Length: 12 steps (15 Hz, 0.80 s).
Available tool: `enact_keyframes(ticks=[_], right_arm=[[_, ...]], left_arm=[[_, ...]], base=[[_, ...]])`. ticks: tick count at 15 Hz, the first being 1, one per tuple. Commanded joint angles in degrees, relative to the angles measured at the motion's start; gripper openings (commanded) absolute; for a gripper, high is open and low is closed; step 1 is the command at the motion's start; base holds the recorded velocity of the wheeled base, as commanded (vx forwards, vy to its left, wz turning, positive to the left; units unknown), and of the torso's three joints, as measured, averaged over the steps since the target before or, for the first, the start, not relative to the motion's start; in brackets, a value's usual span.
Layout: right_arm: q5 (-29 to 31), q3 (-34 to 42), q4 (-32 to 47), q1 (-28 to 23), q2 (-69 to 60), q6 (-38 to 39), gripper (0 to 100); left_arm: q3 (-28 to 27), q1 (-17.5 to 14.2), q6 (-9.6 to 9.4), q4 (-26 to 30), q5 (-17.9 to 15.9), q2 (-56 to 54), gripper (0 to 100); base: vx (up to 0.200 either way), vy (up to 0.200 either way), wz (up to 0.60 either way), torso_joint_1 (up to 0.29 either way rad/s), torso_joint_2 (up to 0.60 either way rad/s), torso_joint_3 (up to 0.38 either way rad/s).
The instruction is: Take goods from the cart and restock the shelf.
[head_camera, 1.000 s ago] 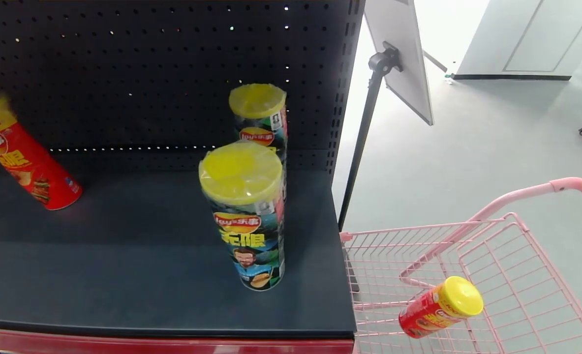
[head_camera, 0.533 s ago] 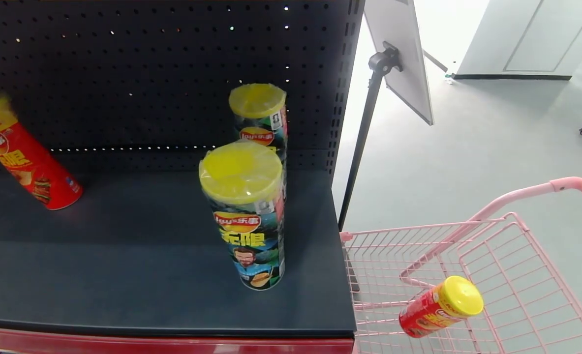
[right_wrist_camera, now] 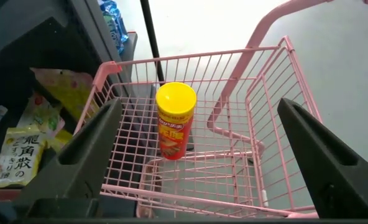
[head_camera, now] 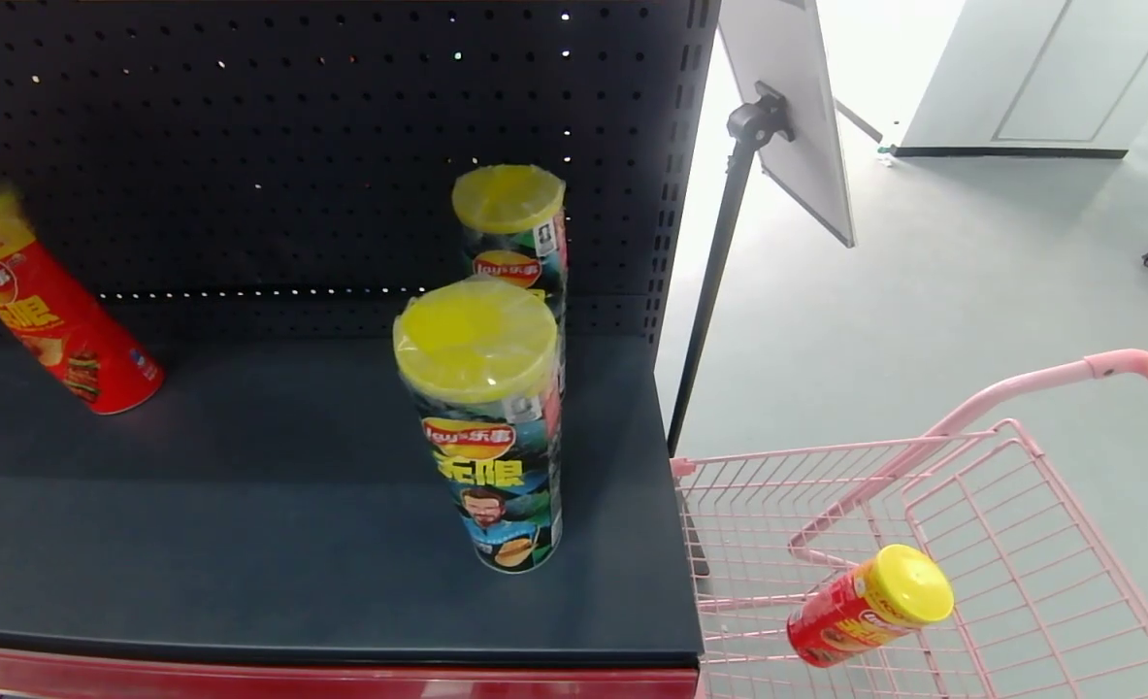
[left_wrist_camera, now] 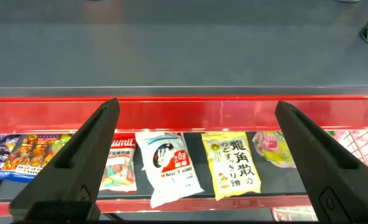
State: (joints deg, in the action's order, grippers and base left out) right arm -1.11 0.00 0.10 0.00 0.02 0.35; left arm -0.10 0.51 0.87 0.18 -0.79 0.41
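With the right pincer held released above the red, yellow-lidded cylindrical can in the pink wire cart, picking was judged in hand; lowering and clenching were called for next.

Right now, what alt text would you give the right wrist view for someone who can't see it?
A red can with a yellow lid sits inside a pink wire cart, seen from above and framed by the open black fingers of the right gripper. Beside the cart, snack packets lie on a dark shelf.
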Motion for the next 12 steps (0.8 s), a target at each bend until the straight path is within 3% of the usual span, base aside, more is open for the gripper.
enact_keyframes(ticks=[1,12], right_arm=[[0.0,0.0,0.0,0.0,0.0,0.0,100],[0.0,0.0,0.0,0.0,0.0,0.0,100]], left_arm=[[0.0,-0.1,0.01,0.0,0.0,0.0,100],[0.0,0.0,0.01,0.0,-0.1,0.0,100]], base=[[0.0,0.0,0.0,-0.051,0.08,0.071],[0.0,0.0,0.0,-0.153,0.36,0.201]])
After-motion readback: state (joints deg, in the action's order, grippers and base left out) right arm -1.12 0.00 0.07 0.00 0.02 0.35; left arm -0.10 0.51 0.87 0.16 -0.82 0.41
